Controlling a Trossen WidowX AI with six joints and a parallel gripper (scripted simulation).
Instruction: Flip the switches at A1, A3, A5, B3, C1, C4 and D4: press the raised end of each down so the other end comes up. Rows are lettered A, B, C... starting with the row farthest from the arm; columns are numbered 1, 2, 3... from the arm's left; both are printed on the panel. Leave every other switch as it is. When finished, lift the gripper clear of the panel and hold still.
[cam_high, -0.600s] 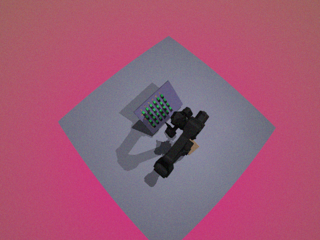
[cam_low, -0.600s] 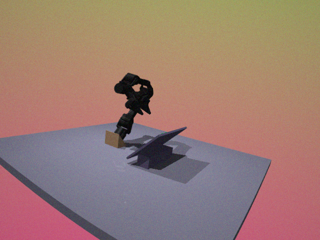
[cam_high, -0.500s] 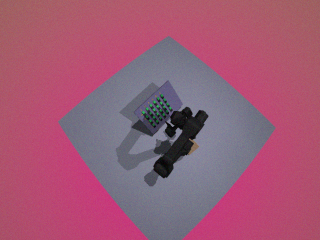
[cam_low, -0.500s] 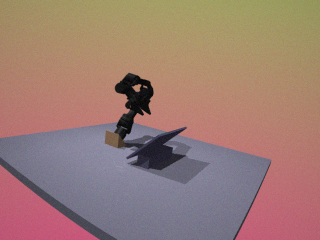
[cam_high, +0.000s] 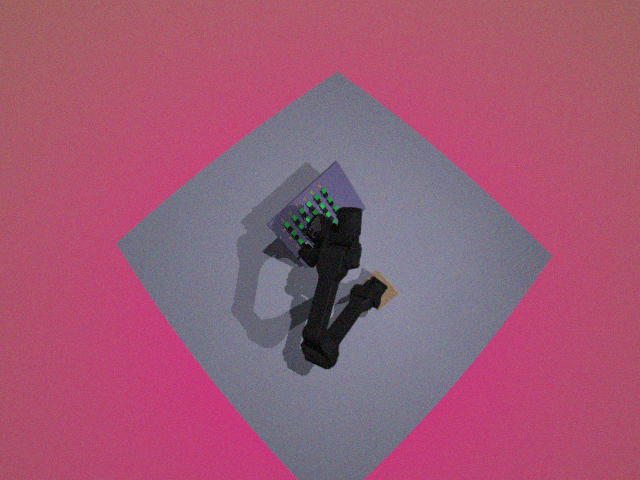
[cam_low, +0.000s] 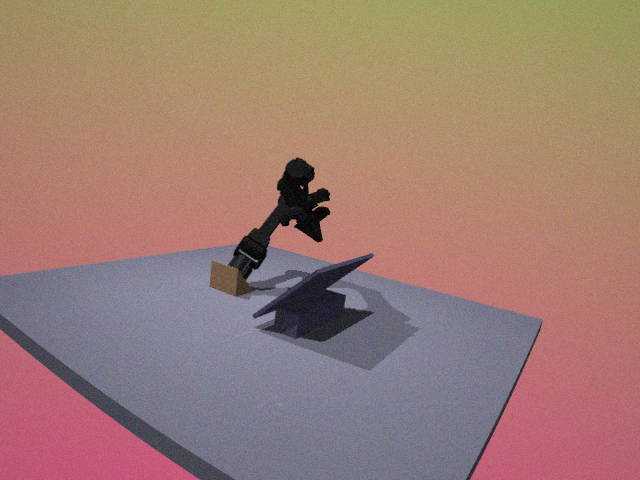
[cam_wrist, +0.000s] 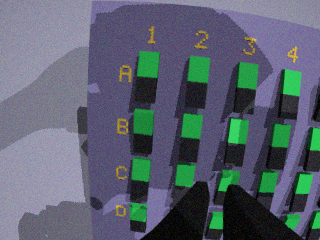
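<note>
The purple switch panel stands tilted on the table, with rows of green-and-black rocker switches and yellow row letters and column numbers. In the wrist view I see A1, A3, B3, C1 and C4. Column 5 is cut off at the right edge. My gripper is shut and empty. It hangs above the panel's near rows, around columns 2 and 3, and its fingers hide part of row D.
The arm's tan base block sits beside the panel. The panel rests on a dark stand. The grey table ends in pink surroundings on all sides.
</note>
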